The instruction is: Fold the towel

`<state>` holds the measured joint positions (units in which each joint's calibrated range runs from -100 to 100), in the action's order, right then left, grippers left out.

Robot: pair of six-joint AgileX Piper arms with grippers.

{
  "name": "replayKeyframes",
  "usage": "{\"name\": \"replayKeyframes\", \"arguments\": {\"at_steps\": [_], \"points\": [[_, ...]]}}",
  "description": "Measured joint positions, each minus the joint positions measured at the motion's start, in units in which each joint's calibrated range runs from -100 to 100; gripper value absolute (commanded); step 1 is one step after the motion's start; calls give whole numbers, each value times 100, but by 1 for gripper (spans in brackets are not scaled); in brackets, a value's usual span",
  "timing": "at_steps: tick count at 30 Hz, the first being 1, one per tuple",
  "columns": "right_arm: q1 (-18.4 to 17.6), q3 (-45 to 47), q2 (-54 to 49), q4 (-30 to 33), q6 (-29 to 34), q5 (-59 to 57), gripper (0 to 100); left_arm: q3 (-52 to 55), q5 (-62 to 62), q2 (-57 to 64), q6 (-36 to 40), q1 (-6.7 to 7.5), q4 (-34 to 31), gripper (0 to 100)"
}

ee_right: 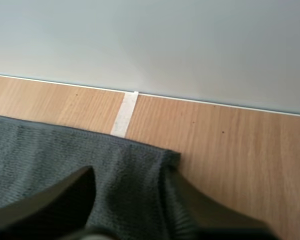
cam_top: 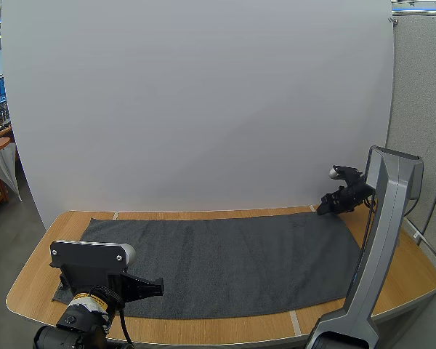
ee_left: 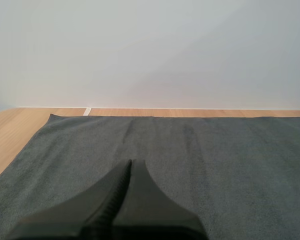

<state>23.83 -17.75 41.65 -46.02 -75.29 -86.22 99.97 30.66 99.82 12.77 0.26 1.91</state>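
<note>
- High view: the towel lies spread flat over most of the worktop, long side running 9 to 3 o'clock. The right gripper sits at the towel's 2 o'clock corner, and the left gripper is low over its 7 o'clock corner. The step in hand looks like taking hold of a corner. A clean fold likely needs both arms holding matching corners before either lifts.
- High view, room: bare wood is narrow along the far edge, where the white back panel stands close. Open room lies toward 6 o'clock, so pulling the far edge nearward seems the safer path.
- Left wrist view: the left gripper is closed on nothing, one dark wedge just above the towel. It would have to spread before it can grasp. Bare worktop shows beyond the towel's 9 o'clock edge.
- Right wrist view: the right gripper has its fingers spread, straddling the towel corner. It should pinch hem and corner together, low enough to catch cloth without scraping the worktop. A tape strip lies just past the hem.
</note>
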Motion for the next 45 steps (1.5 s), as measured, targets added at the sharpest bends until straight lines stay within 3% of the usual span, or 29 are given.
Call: {"name": "replayKeyframes", "arguments": {"at_steps": [2, 3, 14, 24, 30, 37, 45], "points": [[0, 0, 1, 0, 0, 70, 1, 0, 0, 0, 0, 0, 0, 0], [0, 0, 10, 12, 0, 132, 0, 0, 0, 0, 0, 0, 0, 0], [0, 0, -123, 22, 10, 102, 0, 0, 0, 0, 0, 0, 0, 0], [-41, 0, -739, -263, 10, -1115, 0, 0, 0, 0, 0, 0, 0, 0], [-106, 0, -948, -288, 10, -1256, 0, 0, 0, 0, 0, 0, 0, 0], [-116, 0, -974, -89, 10, -1085, 0, 0, 0, 0, 0, 0, 0, 0], [-97, 0, -692, 432, 10, -125, 0, 0, 0, 0, 0, 0, 0, 0]]}}
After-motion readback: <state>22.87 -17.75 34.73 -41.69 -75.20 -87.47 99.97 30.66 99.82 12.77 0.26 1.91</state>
